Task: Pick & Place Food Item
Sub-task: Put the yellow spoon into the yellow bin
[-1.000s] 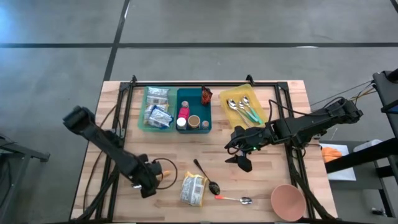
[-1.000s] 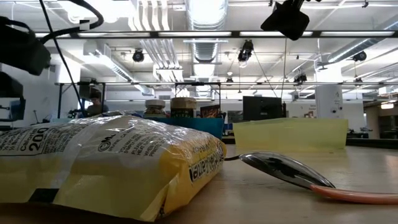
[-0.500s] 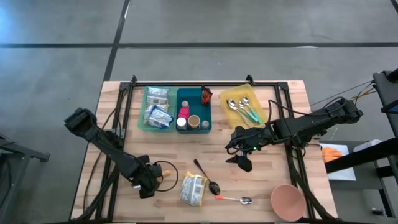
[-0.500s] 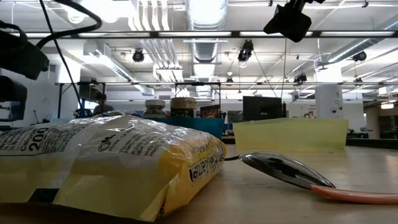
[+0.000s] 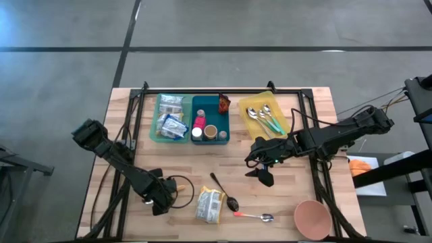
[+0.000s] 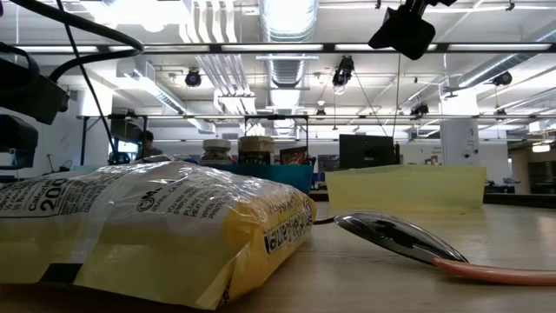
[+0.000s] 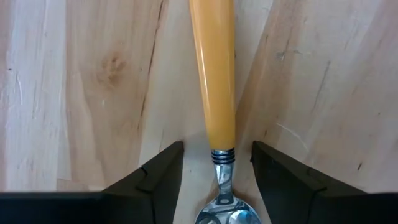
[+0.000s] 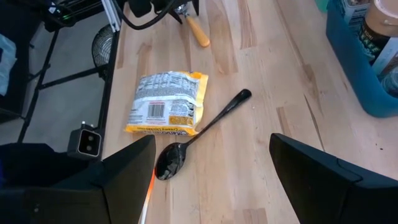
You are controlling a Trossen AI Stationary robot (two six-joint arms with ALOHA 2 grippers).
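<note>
Orange-handled spoon (image 7: 212, 87) between the half-open left hand's (image 7: 214, 163) fingers (image 7: 155, 177), grip unclear; right hand (image 5: 264, 173) wide open, empty.

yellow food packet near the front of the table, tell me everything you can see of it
The yellow plastic food packet is a sealed, crinkly pouch with a yellow border, a white printed panel and a barcode. It lies flat on the wooden table, near the front edge. The black spoon lies beside it, its bowl close to the packet's corner. Neither gripper holds it.
</note>
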